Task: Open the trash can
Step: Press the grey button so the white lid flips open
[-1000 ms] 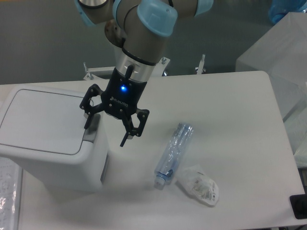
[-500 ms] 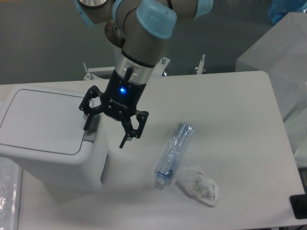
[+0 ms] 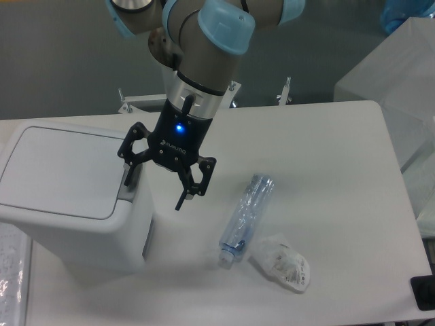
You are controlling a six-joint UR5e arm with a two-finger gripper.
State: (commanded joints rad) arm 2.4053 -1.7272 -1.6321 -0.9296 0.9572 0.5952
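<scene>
The trash can (image 3: 75, 224) is a large white box at the left of the table, its flat lid (image 3: 58, 170) down. A grey push-button tab (image 3: 129, 183) sits on its right rim. My gripper (image 3: 153, 193) hangs over that right edge with its fingers spread open and nothing between them. One fingertip (image 3: 128, 178) is right at the grey tab; whether it touches I cannot tell. The other fingertip (image 3: 180, 204) hangs past the can's side, above the table.
A crushed clear plastic bottle (image 3: 246, 216) lies on the white table (image 3: 319, 156) right of the gripper, with a crumpled plastic wrapper (image 3: 282, 263) beside its cap end. A frosted box (image 3: 397, 75) stands past the table's right edge.
The gripper has shifted slightly to the right at the can's right rim. Its fingers stay spread open. The lid has not moved.
</scene>
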